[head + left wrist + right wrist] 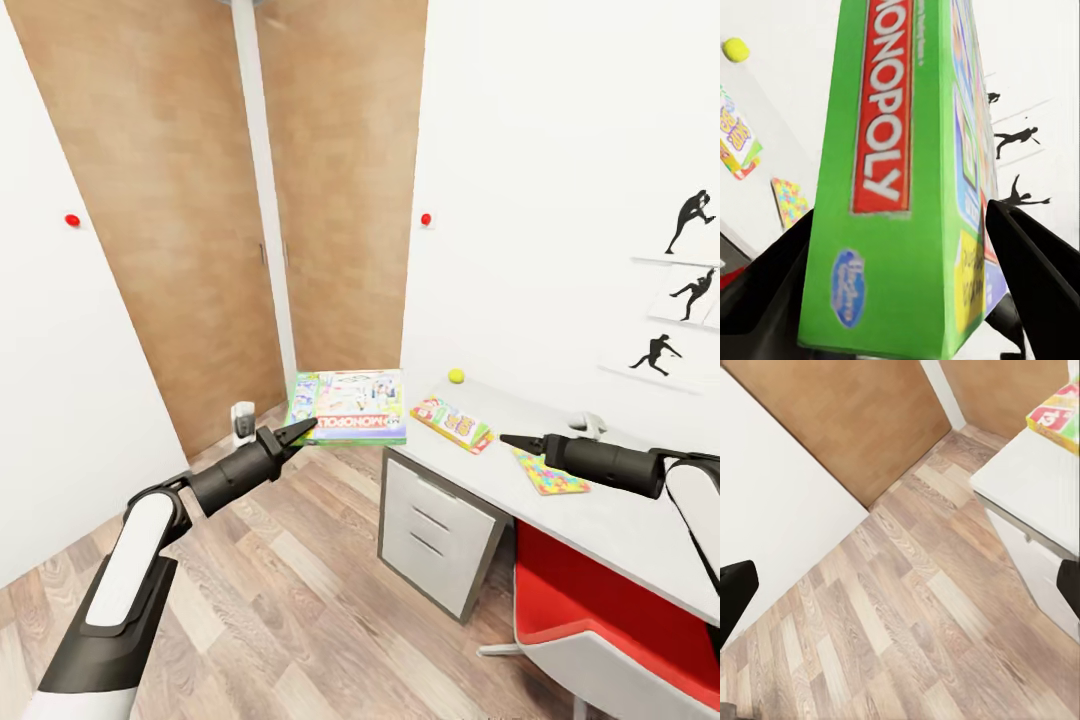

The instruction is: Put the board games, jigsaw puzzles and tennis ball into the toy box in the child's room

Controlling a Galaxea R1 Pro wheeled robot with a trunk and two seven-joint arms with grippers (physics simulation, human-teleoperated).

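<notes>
Your left end effector [297,432] grips the Monopoly box [347,407] at frame center, held over the wood floor [290,590]. Your right end effector [515,441] hovers over the counter [620,520], fingers spread wide, empty. On the counter: tennis ball [456,376], 1 board game [452,423], 1 jigsaw puzzle [550,474].

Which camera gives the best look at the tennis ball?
The left wrist view: the tennis ball sits on the table by the wall. The head view catches it smaller.
</notes>
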